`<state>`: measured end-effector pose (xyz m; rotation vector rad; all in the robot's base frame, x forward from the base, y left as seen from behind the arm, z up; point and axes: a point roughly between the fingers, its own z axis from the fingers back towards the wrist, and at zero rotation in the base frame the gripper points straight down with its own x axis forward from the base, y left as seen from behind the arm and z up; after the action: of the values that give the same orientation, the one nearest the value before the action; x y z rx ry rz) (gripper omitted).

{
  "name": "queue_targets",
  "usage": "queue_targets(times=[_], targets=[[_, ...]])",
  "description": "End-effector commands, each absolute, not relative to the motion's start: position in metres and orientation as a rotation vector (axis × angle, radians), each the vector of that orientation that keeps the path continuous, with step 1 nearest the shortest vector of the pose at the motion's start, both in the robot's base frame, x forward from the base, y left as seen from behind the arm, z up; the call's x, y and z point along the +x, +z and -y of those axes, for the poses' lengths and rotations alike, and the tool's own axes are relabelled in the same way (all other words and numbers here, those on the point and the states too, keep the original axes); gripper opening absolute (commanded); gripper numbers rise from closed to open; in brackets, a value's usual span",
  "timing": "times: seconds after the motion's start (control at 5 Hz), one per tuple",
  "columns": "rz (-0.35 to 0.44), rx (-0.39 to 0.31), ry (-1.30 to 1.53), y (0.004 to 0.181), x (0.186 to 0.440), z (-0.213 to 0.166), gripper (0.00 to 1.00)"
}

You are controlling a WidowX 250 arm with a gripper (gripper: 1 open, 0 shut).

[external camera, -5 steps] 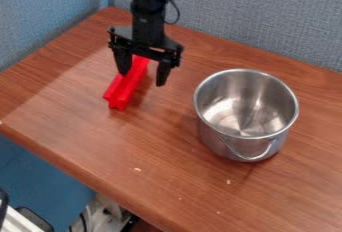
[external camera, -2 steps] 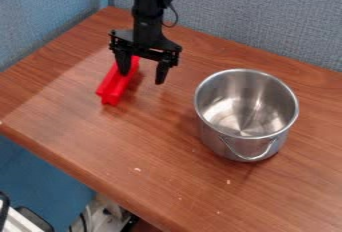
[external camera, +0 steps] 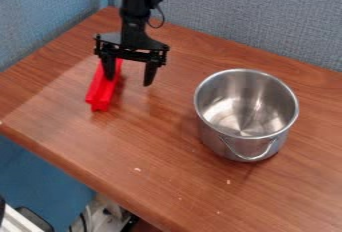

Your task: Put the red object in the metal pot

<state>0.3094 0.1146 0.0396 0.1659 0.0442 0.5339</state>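
You have one red object (external camera: 102, 86), one metal pot (external camera: 245, 113), one gripper (external camera: 128, 70) and one table (external camera: 160, 166).

A single black arm comes down from the top of the view, near the worktop's far left corner, its narrow wrist column hanging almost vertical. At its lower end the gripper (external camera: 128, 68) points straight down at the wooden surface. A short black crossbar spans the wrist's base, and from each end of it a dark finger drops toward the worktop. The jaws stand wide apart, with clear space between them. The left-hand finger (external camera: 107, 66) in this view reaches low, close to the surface; the right-hand one ends at about the same height. Nothing is clamped between them.
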Motion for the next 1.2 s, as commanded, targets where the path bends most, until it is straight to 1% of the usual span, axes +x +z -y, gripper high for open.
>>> queue_targets(times=[0.0,0.4,0.6,0.8,1.0], targets=[[-0.018,0.195,0.656,0.059,0.306,-0.129,1.0],[-0.012,0.202,0.539,0.054,0.287,-0.16,1.0],[-0.01,0.202,0.519,0.058,0.28,-0.175,1.0],[-0.01,0.186,0.49,0.062,0.275,-0.184,1.0],[-0.014,0.186,0.499,0.061,0.274,-0.175,1.0]])
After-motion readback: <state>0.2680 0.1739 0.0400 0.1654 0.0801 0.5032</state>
